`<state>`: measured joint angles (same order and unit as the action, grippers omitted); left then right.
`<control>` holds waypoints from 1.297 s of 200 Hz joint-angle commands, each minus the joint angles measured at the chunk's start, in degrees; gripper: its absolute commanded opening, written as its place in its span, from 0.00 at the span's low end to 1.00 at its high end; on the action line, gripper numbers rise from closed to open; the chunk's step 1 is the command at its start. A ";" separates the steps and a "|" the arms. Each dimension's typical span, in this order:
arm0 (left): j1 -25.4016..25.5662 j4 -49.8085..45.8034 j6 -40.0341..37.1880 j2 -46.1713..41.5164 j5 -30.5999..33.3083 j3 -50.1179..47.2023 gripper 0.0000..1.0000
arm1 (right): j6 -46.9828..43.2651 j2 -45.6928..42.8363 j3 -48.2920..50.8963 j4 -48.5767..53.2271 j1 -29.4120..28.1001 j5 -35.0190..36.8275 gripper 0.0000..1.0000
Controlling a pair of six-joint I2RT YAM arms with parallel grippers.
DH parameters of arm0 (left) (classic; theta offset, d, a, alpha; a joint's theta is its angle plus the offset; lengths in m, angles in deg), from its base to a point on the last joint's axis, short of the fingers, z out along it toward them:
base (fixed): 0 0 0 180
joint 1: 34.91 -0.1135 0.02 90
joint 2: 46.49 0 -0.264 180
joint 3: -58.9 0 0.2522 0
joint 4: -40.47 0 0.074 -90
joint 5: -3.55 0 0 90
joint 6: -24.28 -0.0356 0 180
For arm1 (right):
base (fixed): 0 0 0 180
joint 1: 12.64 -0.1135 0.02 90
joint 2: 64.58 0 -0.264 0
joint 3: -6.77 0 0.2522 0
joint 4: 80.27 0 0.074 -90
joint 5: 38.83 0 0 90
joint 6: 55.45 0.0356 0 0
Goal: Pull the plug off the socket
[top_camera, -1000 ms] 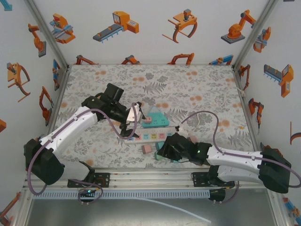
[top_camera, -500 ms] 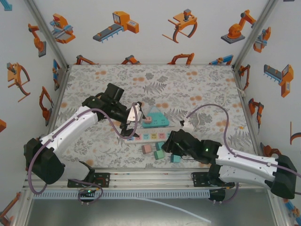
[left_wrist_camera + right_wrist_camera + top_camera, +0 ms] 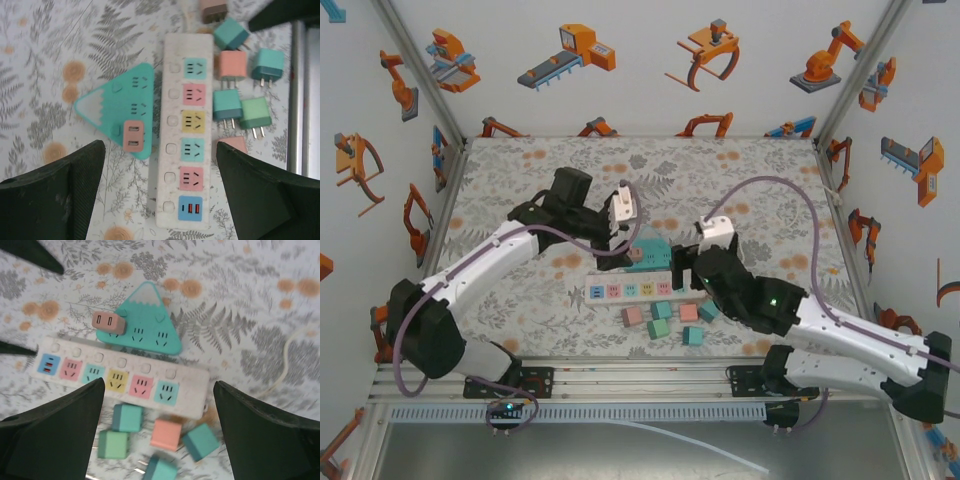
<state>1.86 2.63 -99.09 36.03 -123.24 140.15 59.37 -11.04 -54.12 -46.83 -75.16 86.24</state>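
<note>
A small pink plug (image 3: 133,136) sits in the lower corner of the teal mountain-shaped socket (image 3: 125,105), also seen as the plug (image 3: 108,322) in the socket (image 3: 145,325) and from above as the plug (image 3: 635,255). A white power strip (image 3: 635,290) with coloured outlets lies just in front of it with all its outlets bare. My left gripper (image 3: 160,200) hangs open above the strip's USB end, holding nothing. My right gripper (image 3: 160,435) is open to the right of the socket, nothing between its fingers. From above, the left gripper (image 3: 612,228) and right gripper (image 3: 692,262) flank the socket.
Several loose plugs lie in front of the strip: teal (image 3: 127,417), green (image 3: 114,444), pink (image 3: 166,434) and more teal ones (image 3: 200,441). The strip's white cord (image 3: 290,347) trails right. A metal rail (image 3: 298,95) marks the table's near edge.
My right gripper has opened and risen back from the loose plugs toward the socket. My left gripper has moved back.
</note>
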 commanded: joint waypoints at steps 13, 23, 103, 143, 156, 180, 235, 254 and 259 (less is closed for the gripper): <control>-0.40 10.05 23.60 3.00 7.26 1.98 0.82 | -36.91 5.04 -1.72 -11.93 0.48 -16.06 0.70; -0.77 11.93 29.03 4.07 8.27 2.39 0.81 | -42.94 6.75 -2.22 -12.25 1.25 -20.79 0.70; -11.06 11.49 57.29 17.69 6.43 8.12 0.78 | -65.40 21.02 -9.57 -7.37 11.90 -49.34 0.69; -13.97 14.14 62.87 21.48 1.44 7.58 0.84 | -69.25 29.51 -13.22 -6.74 16.72 -57.13 0.69; -14.53 13.80 63.17 21.89 1.79 7.65 0.84 | -70.67 32.45 -14.69 -6.12 17.55 -58.23 0.69; -15.13 11.58 62.44 21.85 4.54 8.08 0.87 | -72.92 38.49 -17.55 -5.61 18.22 -58.79 0.69; -15.44 8.50 60.27 21.23 7.52 9.06 0.90 | -75.05 49.83 -24.54 -3.36 19.12 -59.55 0.53; -15.45 7.16 59.72 21.40 9.37 9.46 0.90 | -77.19 51.46 -25.79 -1.19 19.11 -59.94 0.37; -15.42 6.83 59.65 21.50 9.77 9.66 0.90 | -77.88 51.41 -25.66 -1.09 19.03 -60.06 0.32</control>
<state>-13.27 12.14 -38.15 58.17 -115.79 147.54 -14.90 39.67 -77.64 -51.22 -56.30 28.23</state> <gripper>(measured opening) 0.902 0.416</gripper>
